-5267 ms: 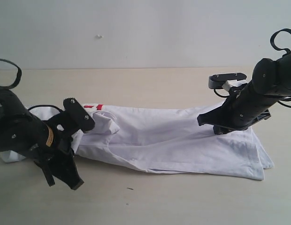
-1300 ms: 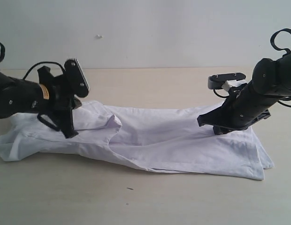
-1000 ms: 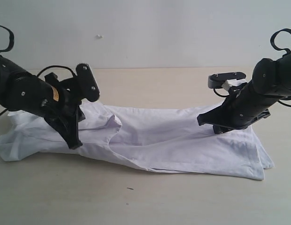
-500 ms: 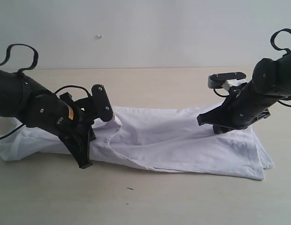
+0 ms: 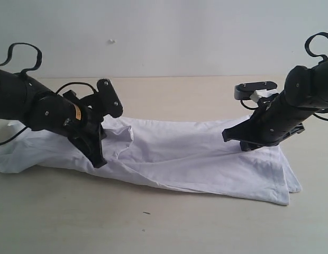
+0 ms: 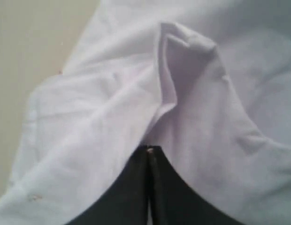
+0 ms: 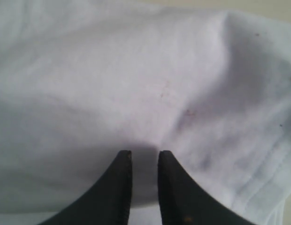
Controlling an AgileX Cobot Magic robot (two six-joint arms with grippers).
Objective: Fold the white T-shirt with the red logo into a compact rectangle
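White cotton first: the white T-shirt (image 5: 185, 159) lies as a long strip across the middle of the table (image 5: 164, 227). It runs left-right, well back from the near edge, w/ its left end close to the table's left edge. The red logo isn't visible in any view, prob. folded under.

The left gripper (image 6: 148, 152) has its jaws pressed tight together. A pleat of cloth runs out from the tips, but the gripper holds no fabric & only pushes against it. The right gripper (image 7: 144, 154) is narrow, w/ cloth filling the slit between the jaws. In the exterior view the shirt tents up to it, but I judge it isn't holding any cloth.

Risks from here:
- The left gripper has no pinch on the cloth. A quick lift or pull toward the right end would leave that half behind.
- There's a loose crumpled flap just beside the left gripper. If it's carried along it'll get buried as a lump, so no flat rectangle.
- Layers at the right end, on the near side, are already splayed & not lined up. Tugging unevenly would skew them further.
- The strip may drag on the table & open the lengthwise fold.
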